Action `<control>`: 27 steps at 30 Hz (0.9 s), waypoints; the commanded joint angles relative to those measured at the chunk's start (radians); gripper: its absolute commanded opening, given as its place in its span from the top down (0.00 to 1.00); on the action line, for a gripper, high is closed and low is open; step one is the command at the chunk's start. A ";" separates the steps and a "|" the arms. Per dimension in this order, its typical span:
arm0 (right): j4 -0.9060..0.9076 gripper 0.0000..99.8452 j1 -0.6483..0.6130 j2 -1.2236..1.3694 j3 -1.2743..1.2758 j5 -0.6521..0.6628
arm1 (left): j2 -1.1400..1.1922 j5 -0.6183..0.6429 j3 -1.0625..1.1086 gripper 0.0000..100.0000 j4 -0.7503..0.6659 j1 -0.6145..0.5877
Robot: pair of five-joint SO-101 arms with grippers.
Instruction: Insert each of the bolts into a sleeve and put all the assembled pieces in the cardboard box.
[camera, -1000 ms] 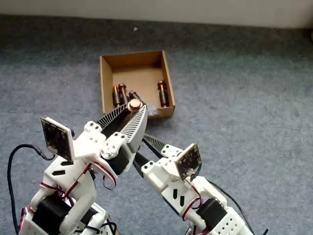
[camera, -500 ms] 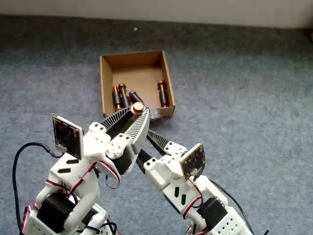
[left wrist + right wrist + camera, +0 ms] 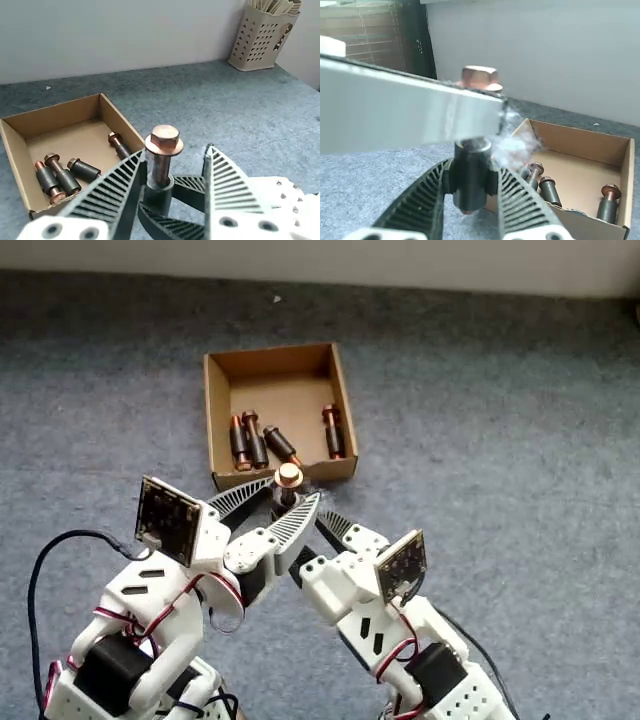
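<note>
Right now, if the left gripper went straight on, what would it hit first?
Probably the bolt standing in the sleeve between the left gripper's open fingers; behind it, the grey carpet.

Looks like a spare room in somebody's home or a small office rather than a proper lab. Everything sits on short-pile grey carpet (image 3: 520, 440) that runs up to a plain pale painted wall (image 3: 125, 35), and a small brown cardboard box (image 3: 212, 415) rests right on that carpet. There's also a beige perforated plastic basket (image 3: 262, 37) of thin wooden sticks (image 3: 272, 5) by the wall, plus dark wooden slatted blinds (image 3: 365, 40) off to one side.
</note>
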 commanded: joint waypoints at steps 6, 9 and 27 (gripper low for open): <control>-0.027 1.00 0.024 -0.021 0.082 0.003 | -0.012 -0.008 -0.013 0.78 0.005 -0.074; -0.027 1.00 0.024 -0.021 0.082 0.003 | -0.012 -0.008 -0.013 0.76 0.006 -0.074; 0.116 1.00 0.193 -0.019 0.105 0.003 | -0.013 -0.209 0.022 0.99 0.044 -0.475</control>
